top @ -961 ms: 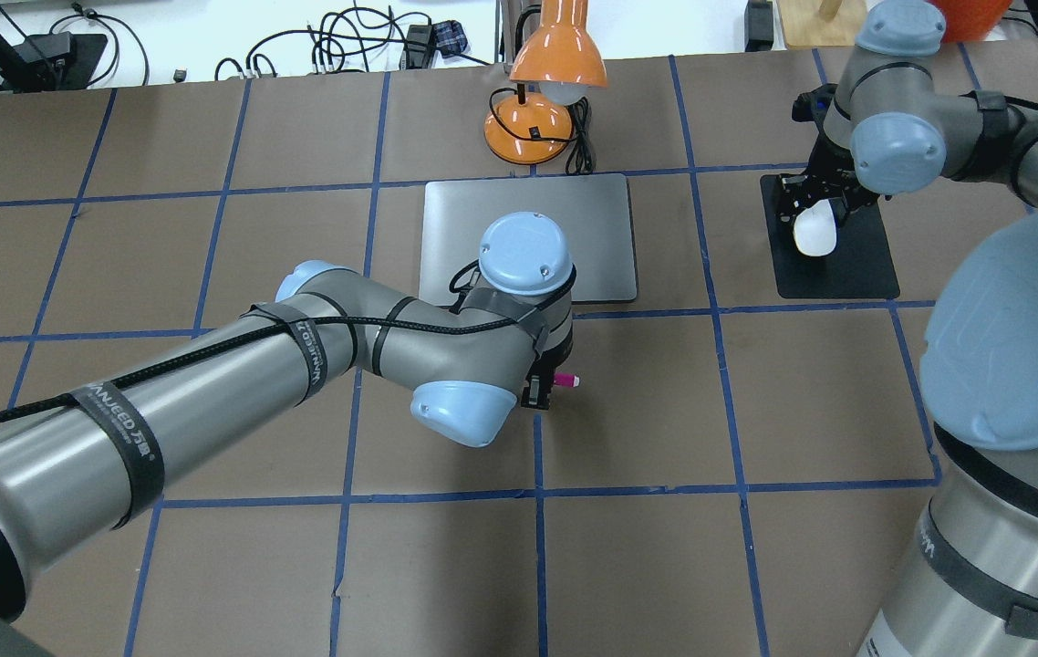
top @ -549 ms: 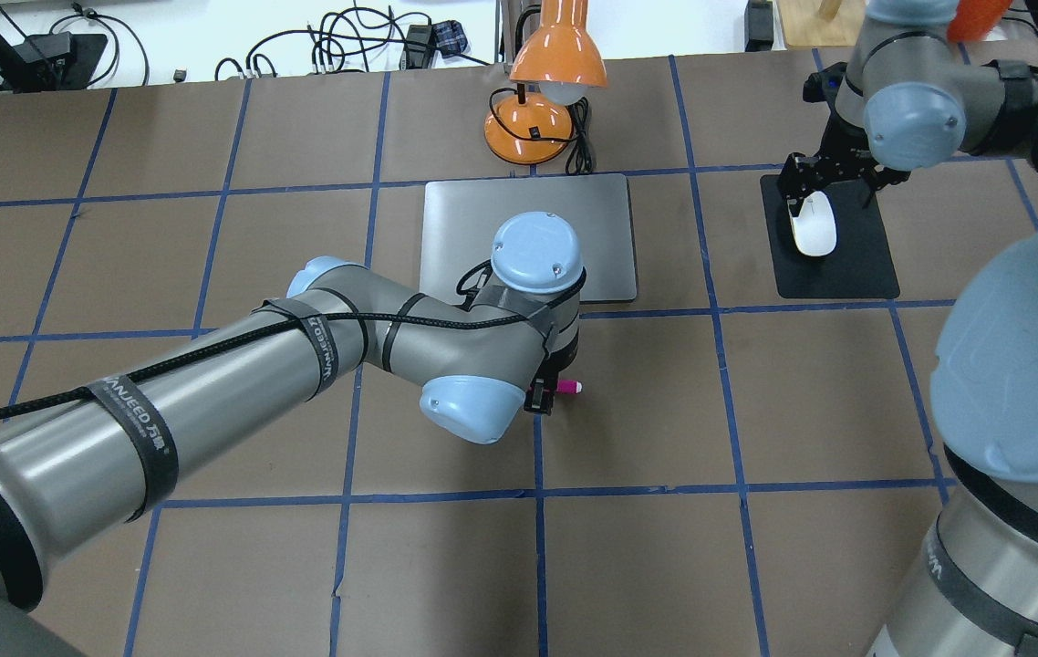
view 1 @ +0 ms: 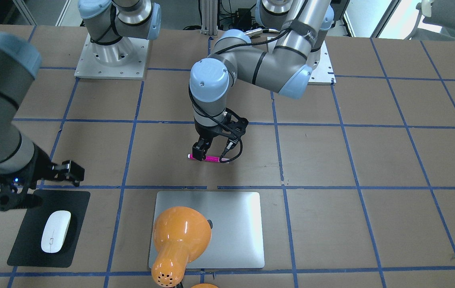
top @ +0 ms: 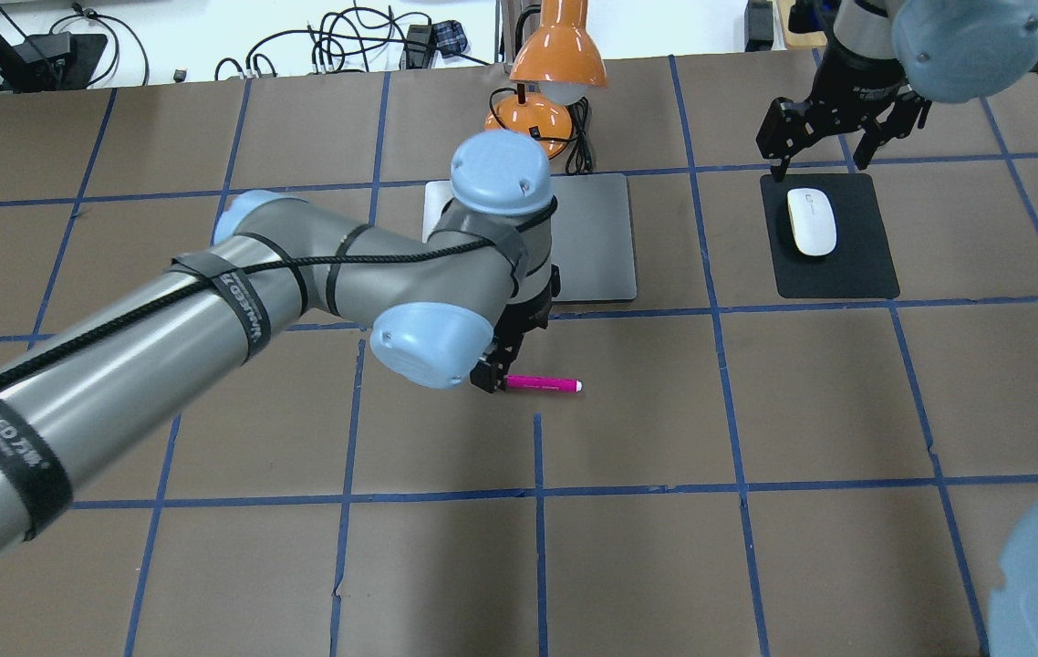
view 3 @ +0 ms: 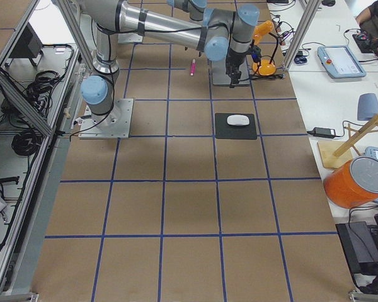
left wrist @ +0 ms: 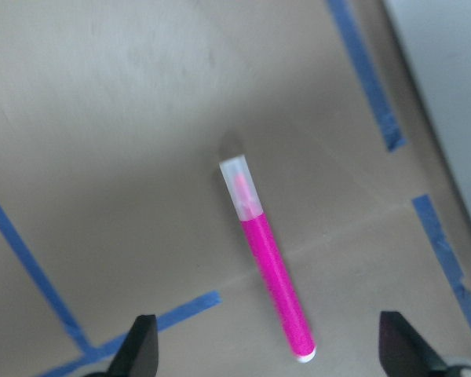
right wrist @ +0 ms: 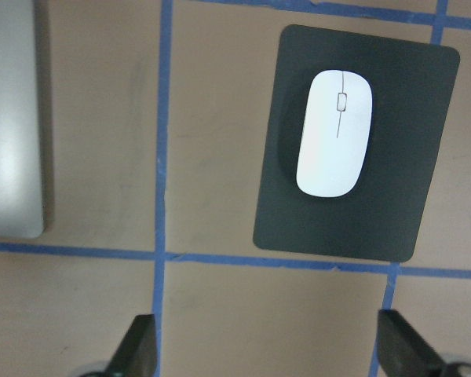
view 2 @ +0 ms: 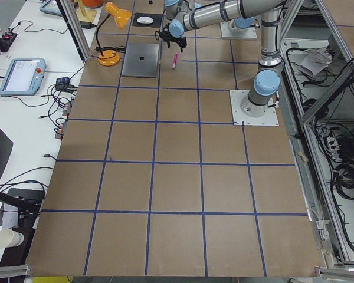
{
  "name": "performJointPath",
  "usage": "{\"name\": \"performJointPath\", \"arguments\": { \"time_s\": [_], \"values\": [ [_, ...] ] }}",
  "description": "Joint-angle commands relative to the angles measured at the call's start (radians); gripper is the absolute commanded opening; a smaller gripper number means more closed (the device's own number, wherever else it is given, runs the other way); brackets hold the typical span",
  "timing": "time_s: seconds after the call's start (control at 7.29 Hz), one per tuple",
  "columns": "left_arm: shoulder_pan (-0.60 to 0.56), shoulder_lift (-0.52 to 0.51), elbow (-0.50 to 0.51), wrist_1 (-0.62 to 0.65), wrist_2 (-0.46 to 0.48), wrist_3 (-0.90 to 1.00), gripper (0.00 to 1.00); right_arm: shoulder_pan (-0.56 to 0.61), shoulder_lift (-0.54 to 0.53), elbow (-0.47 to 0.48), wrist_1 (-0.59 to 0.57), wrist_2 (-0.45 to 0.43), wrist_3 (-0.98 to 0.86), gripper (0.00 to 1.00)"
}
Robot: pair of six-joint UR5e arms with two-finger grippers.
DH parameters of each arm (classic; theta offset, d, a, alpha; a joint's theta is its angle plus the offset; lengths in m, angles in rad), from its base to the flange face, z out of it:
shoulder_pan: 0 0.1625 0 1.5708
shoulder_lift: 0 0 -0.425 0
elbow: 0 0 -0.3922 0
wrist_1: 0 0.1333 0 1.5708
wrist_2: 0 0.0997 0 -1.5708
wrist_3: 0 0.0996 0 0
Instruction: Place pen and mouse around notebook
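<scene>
The magenta pen (top: 542,384) (view 1: 210,159) lies flat on the brown table, just in front of the silver notebook (top: 587,237) (view 1: 231,224). My left gripper (view 1: 212,156) (left wrist: 271,349) hovers open over it, one finger either side, not touching. In the left wrist view the pen (left wrist: 271,271) lies free between the fingertips. The white mouse (top: 811,222) (right wrist: 334,133) (view 1: 56,231) rests on a black pad (top: 838,269) to the notebook's right. My right gripper (top: 818,151) (view 1: 31,186) hangs open above the pad's far edge, holding nothing.
An orange desk lamp (top: 555,55) (view 1: 179,236) stands at the notebook's far edge, its shade leaning over the lid. Cables lie on the white bench beyond the table. Blue tape lines divide the brown table surface into squares.
My left gripper has risen off the pen, which stays on the table. My right gripper has lifted away from the mouse toward the far edge, leaving it on the pad.
</scene>
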State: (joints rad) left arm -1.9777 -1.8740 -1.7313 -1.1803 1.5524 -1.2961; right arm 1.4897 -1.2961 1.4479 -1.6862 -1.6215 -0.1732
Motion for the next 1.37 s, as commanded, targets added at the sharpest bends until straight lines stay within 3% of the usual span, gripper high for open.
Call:
{"name": "performJointPath", "arguments": {
  "time_s": [0.0,0.27,0.41,0.69,1.24],
  "values": [
    [0.113,0.161,0.036,-0.123,0.005,0.524,1.0,0.098,-0.186,-0.007,0.141,0.003,0.084,1.0],
    [0.263,0.304,0.053,-0.325,0.003,0.929,1.0,0.106,-0.197,-0.015,0.151,0.008,0.153,1.0],
    [0.334,0.344,0.056,-0.331,0.0,1.081,1.0,0.107,-0.193,-0.015,0.148,0.009,0.17,1.0],
    [0.413,0.358,0.11,-0.341,-0.008,1.155,1.0,0.106,-0.192,0.002,0.128,0.008,0.186,1.0],
    [0.411,0.346,0.131,-0.38,-0.003,1.163,1.0,0.106,-0.19,0.003,0.128,0.009,0.179,1.0]
  ]
}}
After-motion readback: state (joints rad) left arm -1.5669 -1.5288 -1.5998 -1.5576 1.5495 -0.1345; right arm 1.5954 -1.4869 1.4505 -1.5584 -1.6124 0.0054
